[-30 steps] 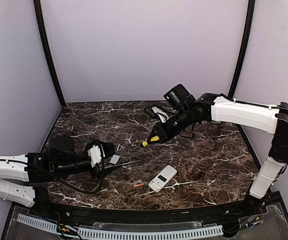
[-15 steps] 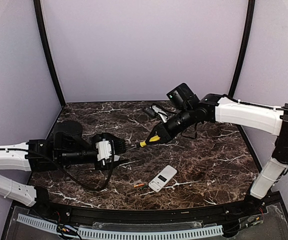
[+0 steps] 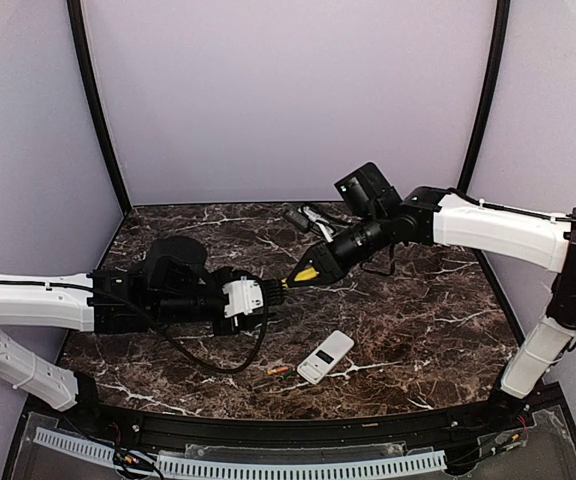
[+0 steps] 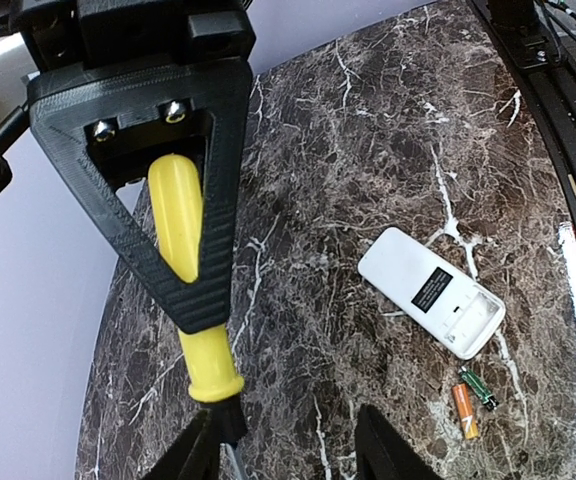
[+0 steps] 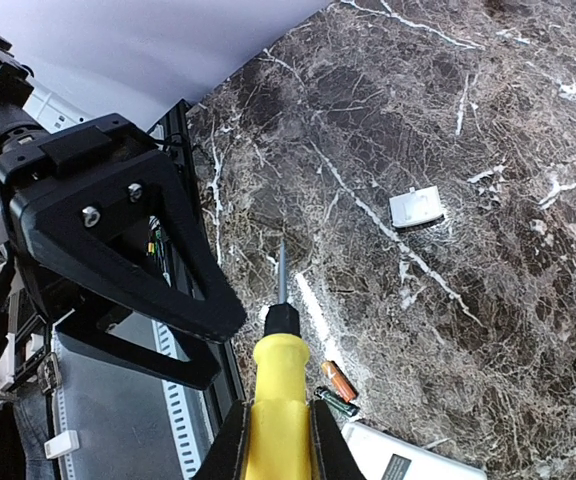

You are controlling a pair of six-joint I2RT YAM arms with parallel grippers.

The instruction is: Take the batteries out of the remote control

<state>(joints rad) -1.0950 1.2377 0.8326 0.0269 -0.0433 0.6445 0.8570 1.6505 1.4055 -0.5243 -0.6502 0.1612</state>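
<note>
The white remote control [image 3: 325, 357] [image 4: 428, 290] lies on the marble table with its dark label up and the open compartment at one end. Just beside that end lie an orange battery [image 4: 465, 410] [image 5: 337, 381] and a dark green one [image 4: 478, 387] [image 3: 278, 370]. My right gripper [image 3: 323, 262] [image 5: 281, 450] is shut on a yellow-handled screwdriver [image 3: 306, 272] [image 4: 183, 230] held above the table. My left gripper [image 3: 273, 300] [image 4: 288, 455] faces it, jaws apart, the screwdriver's shaft tip right beside one finger.
A small white square cover piece [image 5: 415, 207] lies on the table past the screwdriver tip. A dark cabled object [image 3: 308, 222] is part of my right gripper. Lilac walls close three sides; a black rail [image 3: 288, 430] runs along the near edge.
My left arm has swung right from beside the cover piece up to the screwdriver tip, its jaws narrowing. The right arm shifted the screwdriver slightly toward it.
</note>
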